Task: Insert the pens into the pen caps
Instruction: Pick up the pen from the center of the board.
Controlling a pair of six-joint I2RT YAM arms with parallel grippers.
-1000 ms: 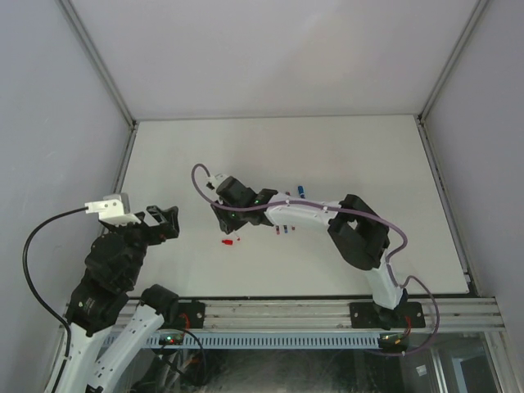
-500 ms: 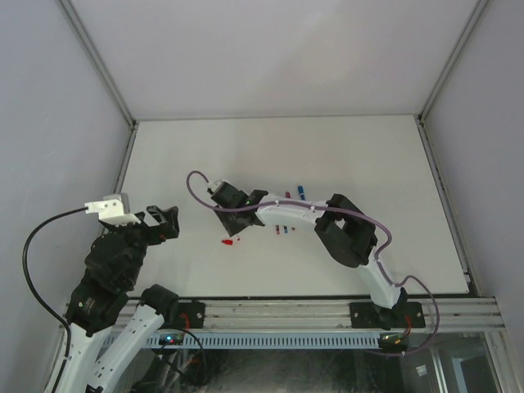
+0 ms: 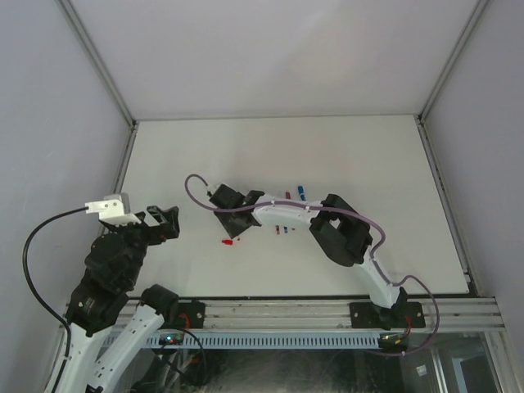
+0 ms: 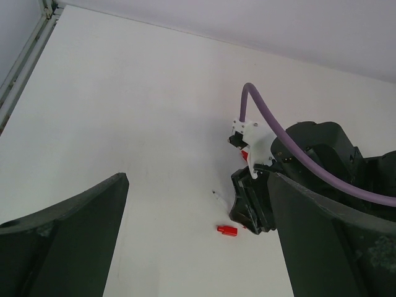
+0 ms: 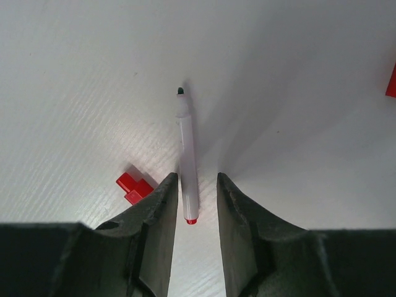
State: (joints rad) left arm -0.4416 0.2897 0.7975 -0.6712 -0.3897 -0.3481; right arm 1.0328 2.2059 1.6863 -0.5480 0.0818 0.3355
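Note:
A pen (image 5: 187, 154) with a white barrel, dark tip and red end lies flat on the table between my right gripper's (image 5: 197, 179) fingers. The left finger (image 5: 162, 207) touches the barrel; a gap shows at the other finger, so the jaws are open. A red pen cap (image 5: 135, 186) lies just left of that finger, also visible as the red pen cap (image 3: 228, 242) from above and the red pen cap (image 4: 227, 230) in the left wrist view. My left gripper (image 3: 164, 223) hangs wide open and empty at the table's left, facing the right gripper (image 3: 232, 218).
More pens (image 3: 301, 191) lie behind the right forearm, and small pens or caps (image 3: 282, 230) sit just in front of it. Another red piece (image 5: 391, 80) shows at the right wrist view's right edge. The purple cable (image 4: 272, 124) loops over the right gripper.
My right gripper has shifted slightly left and lower over the pen, and its jaws have narrowed around the barrel. The left arm has stayed still.

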